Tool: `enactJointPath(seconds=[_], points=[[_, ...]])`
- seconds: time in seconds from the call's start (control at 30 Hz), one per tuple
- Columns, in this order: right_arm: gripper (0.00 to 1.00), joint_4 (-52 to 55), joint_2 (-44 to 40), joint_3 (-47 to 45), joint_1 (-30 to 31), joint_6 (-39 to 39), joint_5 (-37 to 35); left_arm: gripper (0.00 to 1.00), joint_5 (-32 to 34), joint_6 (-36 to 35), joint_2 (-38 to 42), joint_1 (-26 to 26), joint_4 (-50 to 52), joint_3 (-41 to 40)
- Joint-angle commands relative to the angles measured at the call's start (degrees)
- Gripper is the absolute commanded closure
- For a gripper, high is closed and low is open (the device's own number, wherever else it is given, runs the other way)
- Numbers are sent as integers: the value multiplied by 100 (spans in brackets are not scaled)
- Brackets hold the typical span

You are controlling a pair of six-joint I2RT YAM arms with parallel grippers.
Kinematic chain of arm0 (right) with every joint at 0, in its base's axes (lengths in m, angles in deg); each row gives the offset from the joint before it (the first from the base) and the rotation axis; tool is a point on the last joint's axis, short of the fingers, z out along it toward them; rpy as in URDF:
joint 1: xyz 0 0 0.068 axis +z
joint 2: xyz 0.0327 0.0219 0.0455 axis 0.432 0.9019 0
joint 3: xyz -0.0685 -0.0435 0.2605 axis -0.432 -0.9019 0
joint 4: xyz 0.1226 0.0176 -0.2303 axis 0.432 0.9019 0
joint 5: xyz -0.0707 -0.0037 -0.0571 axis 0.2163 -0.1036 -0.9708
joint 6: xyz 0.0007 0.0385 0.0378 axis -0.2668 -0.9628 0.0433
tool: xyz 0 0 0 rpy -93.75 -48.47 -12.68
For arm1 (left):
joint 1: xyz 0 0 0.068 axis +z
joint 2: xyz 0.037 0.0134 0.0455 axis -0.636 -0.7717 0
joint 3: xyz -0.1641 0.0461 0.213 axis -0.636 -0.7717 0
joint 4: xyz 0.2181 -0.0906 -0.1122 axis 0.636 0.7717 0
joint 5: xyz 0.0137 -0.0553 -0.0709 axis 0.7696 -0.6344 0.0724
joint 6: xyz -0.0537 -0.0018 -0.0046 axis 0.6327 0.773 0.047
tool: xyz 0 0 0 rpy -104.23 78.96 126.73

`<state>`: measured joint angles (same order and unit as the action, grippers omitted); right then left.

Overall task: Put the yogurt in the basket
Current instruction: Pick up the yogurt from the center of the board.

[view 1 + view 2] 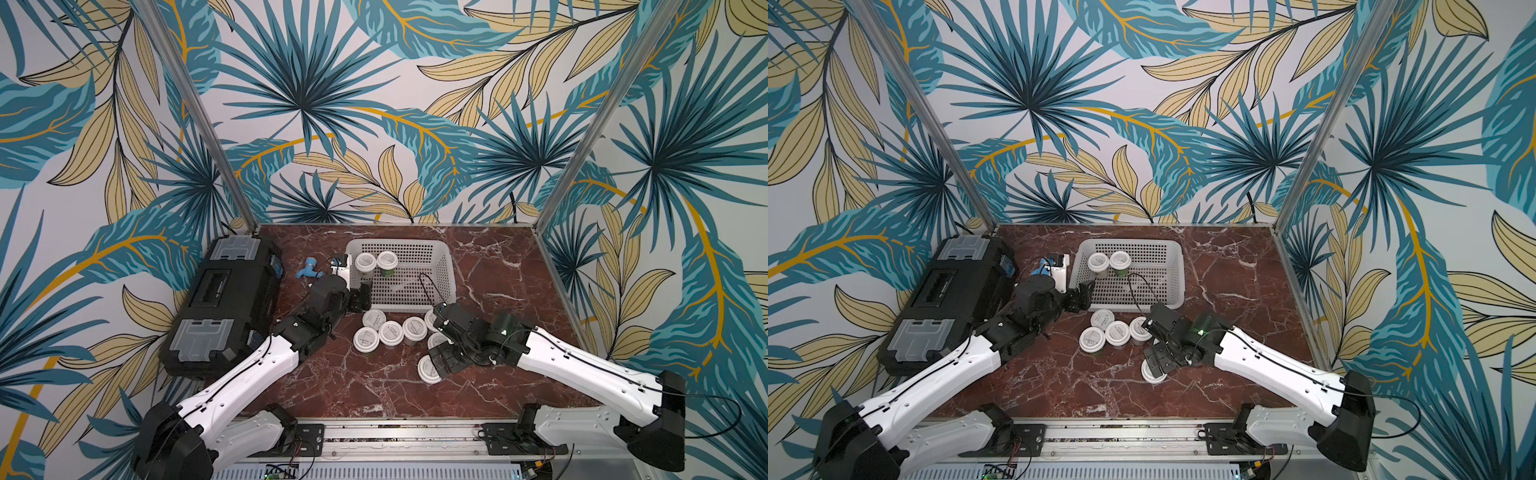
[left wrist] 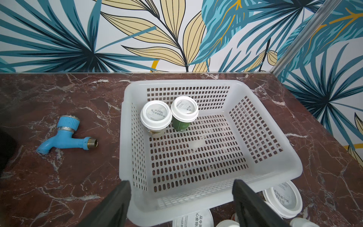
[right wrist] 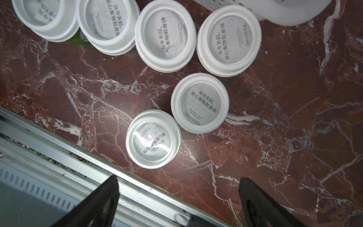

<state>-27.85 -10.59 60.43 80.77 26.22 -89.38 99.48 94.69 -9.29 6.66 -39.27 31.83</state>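
Observation:
The pale basket (image 1: pixel 451 270) (image 1: pixel 1177 266) (image 2: pixel 125 118) sits at the back middle of the table. Two yogurt cups (image 1: pixel 365 262) (image 2: pixel 156 115) stand upright in its far left corner, one with green contents (image 2: pixel 184 109). Several more yogurt cups (image 1: pixel 391 332) (image 1: pixel 1117 332) (image 3: pixel 166 35) cluster on the table in front of the basket. My left gripper (image 1: pixel 360 297) (image 2: pixel 181 188) hangs open and empty over the basket's near left corner. My right gripper (image 1: pixel 444 363) (image 3: pixel 178 184) is open and empty, just above the nearest cup (image 1: pixel 428 370) (image 3: pixel 153 139), which lies ahead of its jaws.
A large black toolbox (image 1: pixel 226 299) fills the left side of the table. A small blue tap fitting (image 1: pixel 309 268) (image 2: pixel 64 135) lies between it and the basket. An aluminium rail (image 3: pixel 59 157) runs along the table's front edge, close to the right gripper.

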Motion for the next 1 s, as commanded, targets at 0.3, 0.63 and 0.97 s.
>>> enactJointPath(seconds=[0.3, 0.63, 0.97], points=[[4, -695, 471, -458, 318, -427, -183, 15, 122, 35, -20, 50, -198, -120], [9, -999, 734, -645, 315, -437, -38, 15, 156, 62, -81, 54, -160, -89], [13, -1099, 847, -680, 320, -429, 72, 15, 168, 113, -126, 102, -124, -76]])
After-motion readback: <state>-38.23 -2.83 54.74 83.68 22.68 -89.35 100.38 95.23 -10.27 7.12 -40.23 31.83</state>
